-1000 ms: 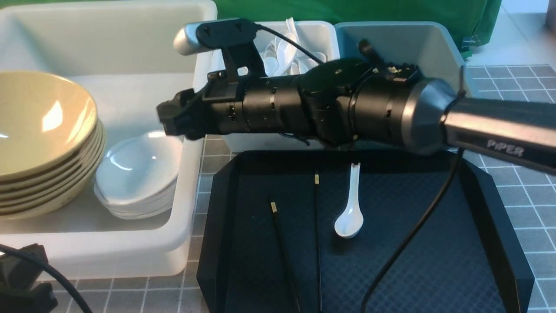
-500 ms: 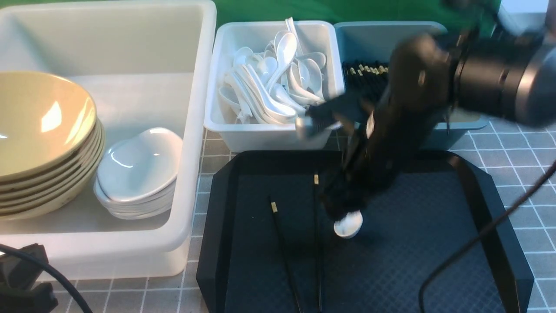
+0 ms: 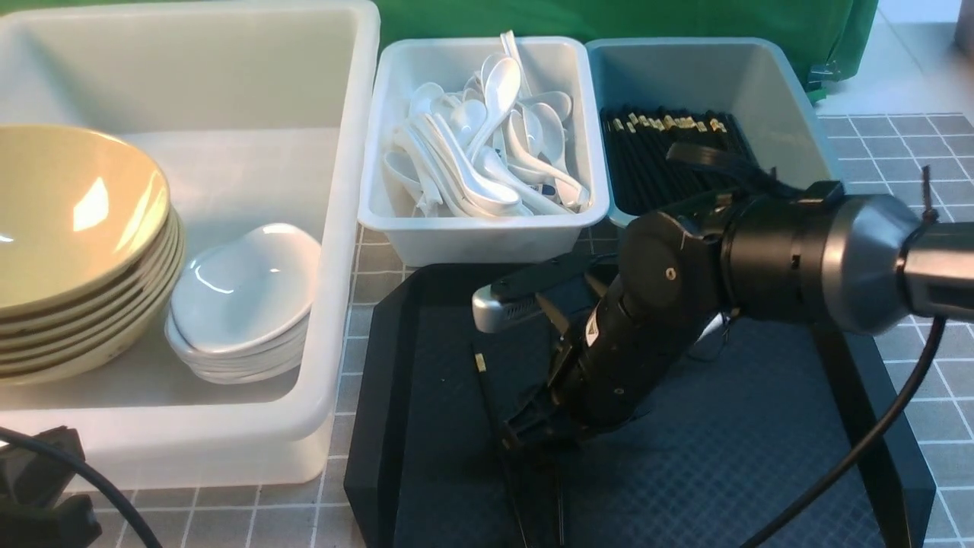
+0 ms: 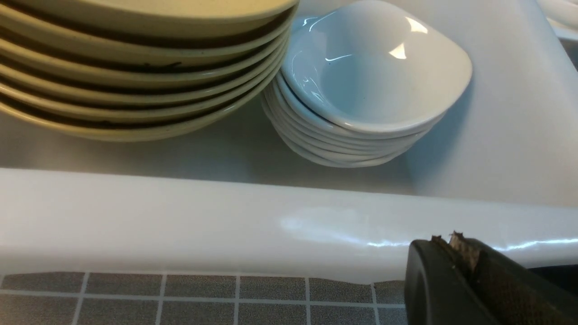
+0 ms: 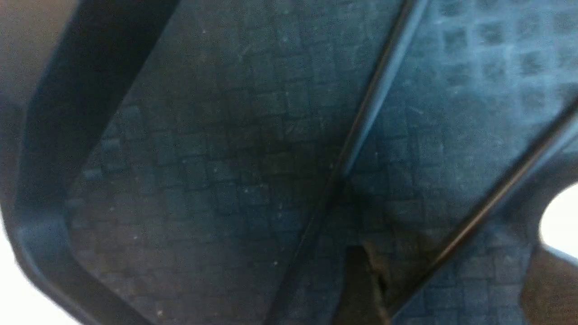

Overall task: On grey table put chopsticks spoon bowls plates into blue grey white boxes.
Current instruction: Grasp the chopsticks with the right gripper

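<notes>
Swung down from over the boxes (image 3: 487, 243), the right tool (image 3: 529, 435) was brought low over the tiled grey counter (image 3: 913, 365) onto the black diamond-textured tray (image 3: 761, 472); its jaws were seen spread and empty. Directly beneath were found the chopsticks (image 5: 359, 122), thin glossy black sticks, long axes pointed away from the robot, one framed between the fingers (image 5: 361, 284). The left tool (image 4: 451, 243), shut on nothing, was parked farther off.

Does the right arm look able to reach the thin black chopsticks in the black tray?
Likely yes: the right arm leans into the tray, jaws apart just over the chopsticks, nothing between.
</notes>
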